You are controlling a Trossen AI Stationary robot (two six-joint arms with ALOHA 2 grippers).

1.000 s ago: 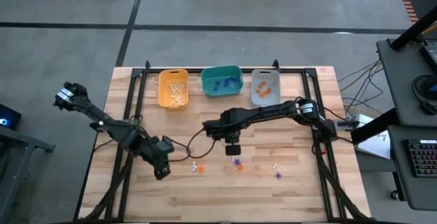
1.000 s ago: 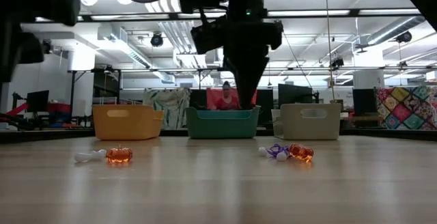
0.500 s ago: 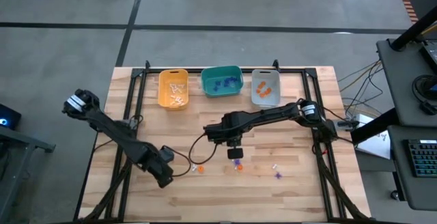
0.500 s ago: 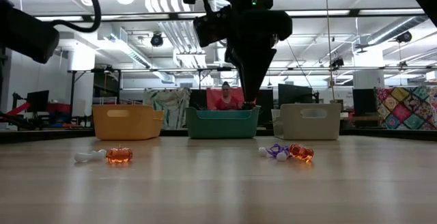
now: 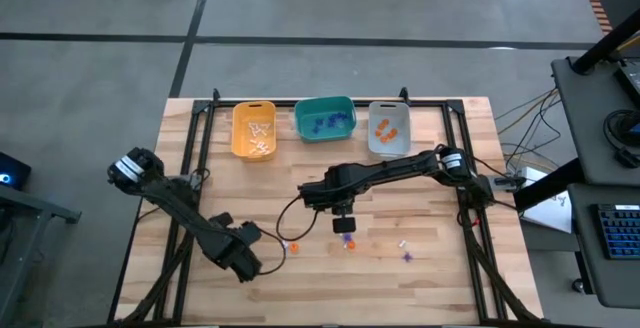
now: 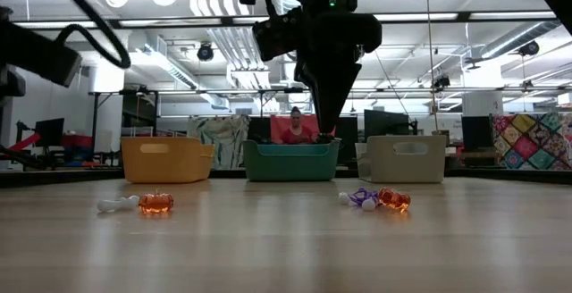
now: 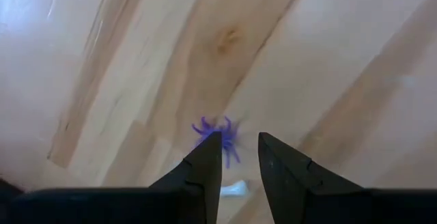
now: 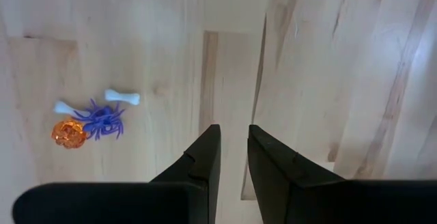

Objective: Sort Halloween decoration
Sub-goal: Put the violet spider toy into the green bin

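Your right gripper [image 8: 232, 128] hangs over the middle of the table [image 5: 440, 278], its two fingers a narrow gap apart and pinching nothing. Just beside it on the wood lies a small cluster: a purple spider [image 8: 102, 120], an orange pumpkin [image 8: 68, 134] touching it, and two white bones [image 8: 123, 97] against the spider.

Your left gripper [image 7: 239, 136] sits low at the near-left part of the table, fingers likewise slightly spread and empty. A second purple spider [image 7: 220, 132] lies on the wood just past its fingertips, with a white piece [image 7: 233, 188] close by.

Further right, a lone white trinket [image 5: 402, 244] and a lone purple trinket [image 5: 408, 258] lie apart from the cluster.

Along the far edge stand the yellow bin [image 5: 254, 128], teal bin [image 5: 324, 118] and grey bin [image 5: 389, 128], holding white, blue and orange trinkets in turn.
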